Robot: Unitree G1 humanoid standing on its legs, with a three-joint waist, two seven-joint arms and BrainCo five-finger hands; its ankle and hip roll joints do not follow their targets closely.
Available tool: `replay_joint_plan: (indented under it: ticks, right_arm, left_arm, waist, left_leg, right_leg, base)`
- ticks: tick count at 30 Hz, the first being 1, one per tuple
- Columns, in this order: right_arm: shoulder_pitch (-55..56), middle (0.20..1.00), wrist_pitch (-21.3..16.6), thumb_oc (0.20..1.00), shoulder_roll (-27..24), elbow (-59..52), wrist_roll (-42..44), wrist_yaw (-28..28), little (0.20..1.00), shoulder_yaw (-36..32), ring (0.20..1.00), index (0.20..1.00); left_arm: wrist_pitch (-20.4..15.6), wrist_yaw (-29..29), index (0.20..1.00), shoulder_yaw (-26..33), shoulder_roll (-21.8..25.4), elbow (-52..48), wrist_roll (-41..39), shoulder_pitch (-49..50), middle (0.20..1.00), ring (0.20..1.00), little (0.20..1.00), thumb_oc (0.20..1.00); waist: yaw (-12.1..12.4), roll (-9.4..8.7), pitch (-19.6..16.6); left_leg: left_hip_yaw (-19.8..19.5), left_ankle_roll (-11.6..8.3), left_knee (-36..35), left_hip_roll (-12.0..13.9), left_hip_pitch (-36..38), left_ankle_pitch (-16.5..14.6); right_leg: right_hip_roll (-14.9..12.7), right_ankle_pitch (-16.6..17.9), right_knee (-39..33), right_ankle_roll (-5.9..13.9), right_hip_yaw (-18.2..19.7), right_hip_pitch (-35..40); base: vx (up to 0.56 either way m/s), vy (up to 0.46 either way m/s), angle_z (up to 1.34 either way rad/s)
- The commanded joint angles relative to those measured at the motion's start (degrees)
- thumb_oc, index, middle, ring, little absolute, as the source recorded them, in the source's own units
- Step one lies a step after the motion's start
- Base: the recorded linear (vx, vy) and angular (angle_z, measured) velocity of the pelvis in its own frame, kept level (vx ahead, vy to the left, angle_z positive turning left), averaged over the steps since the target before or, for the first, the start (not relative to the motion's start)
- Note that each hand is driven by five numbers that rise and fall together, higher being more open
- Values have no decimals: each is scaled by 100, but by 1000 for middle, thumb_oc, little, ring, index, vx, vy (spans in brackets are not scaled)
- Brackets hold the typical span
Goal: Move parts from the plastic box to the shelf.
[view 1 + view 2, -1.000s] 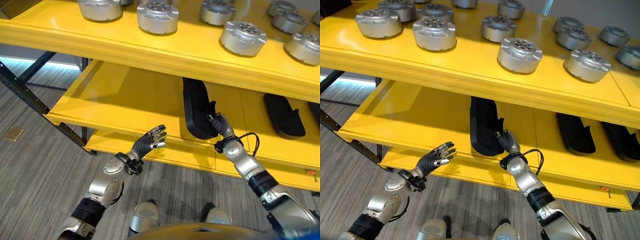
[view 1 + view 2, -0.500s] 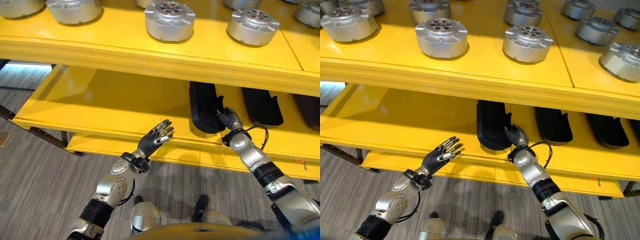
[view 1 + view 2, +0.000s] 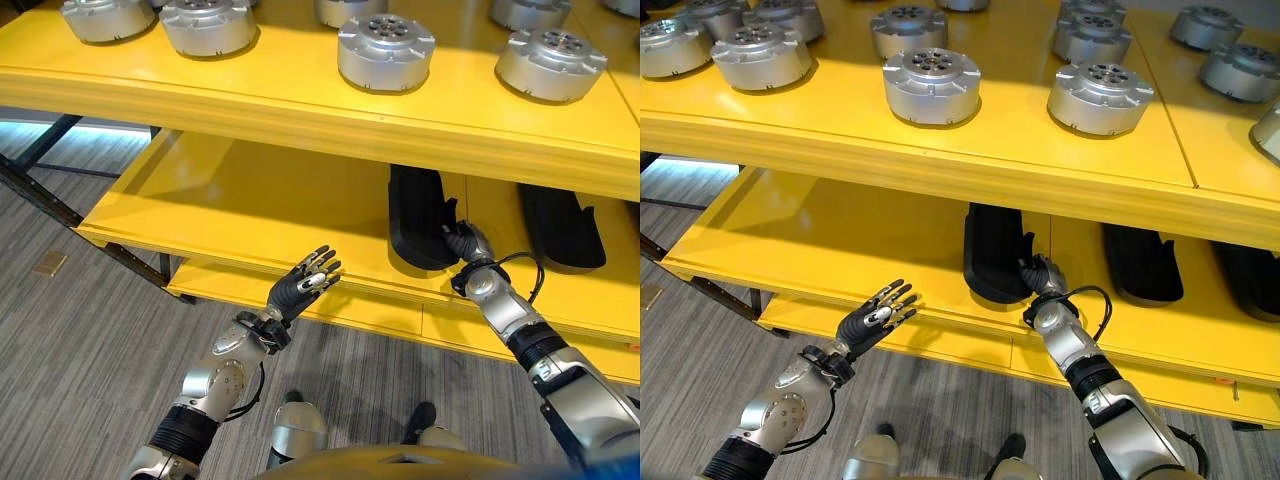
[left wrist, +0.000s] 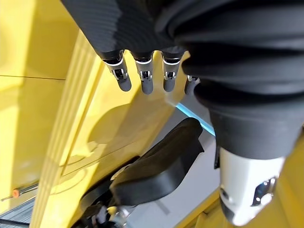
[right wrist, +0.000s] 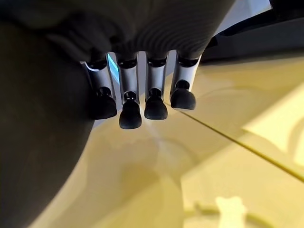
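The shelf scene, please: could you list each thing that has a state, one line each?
Left robot hand: open, fingers straight, off the lower shelf edge, holding nothing.
Right robot hand: against the near end of the black part, gripping it.
Black part: held just above the lower shelf.
Silver round parts: upright on the upper shelf.

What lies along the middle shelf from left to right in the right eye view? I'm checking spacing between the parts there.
Left hand at the shelf's front edge → black part → right hand at that part's right side → second black part → third black part at the frame edge.
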Motion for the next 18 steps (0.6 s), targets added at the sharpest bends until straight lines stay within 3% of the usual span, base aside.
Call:
replay_joint_plan:
  ticks: [1,11,18]
  right_arm:
    - [-922,200,-153,200,-121,-74,-98,-354,200,-165,200,200]
    - [-1774,200,-71,200,-225,580,98,-781,200,-95,200,200]
    - [-2084,200,29,200,-229,795,234,-933,200,24,200,200]
  left_arm:
    - [-152,-140,1000,-343,107,-205,-13,-268,1000,1000,1000,1000]
    - [-413,36,1000,-685,201,-280,-43,-875,1000,1000,1000,1000]
    - [-629,259,1000,-843,257,-365,-85,-1208,1000,1000,1000,1000]
  waist:
    - [208,-34,140]
    - [260,169,699]
    - [287,142,936]
  left_leg:
    - [-207,310,353,-66,-503,170]
    - [-201,288,608,-51,-1103,245]
    - [-213,298,793,-8,-1399,250]
  right_leg:
    - [-358,-634,849,456,115,141]
    - [-433,-647,1084,456,110,-345]
    - [-470,-627,1275,456,101,-625]
  base:
    - [-83,-30,7]
    - [-113,34,3]
    - [-73,14,2]
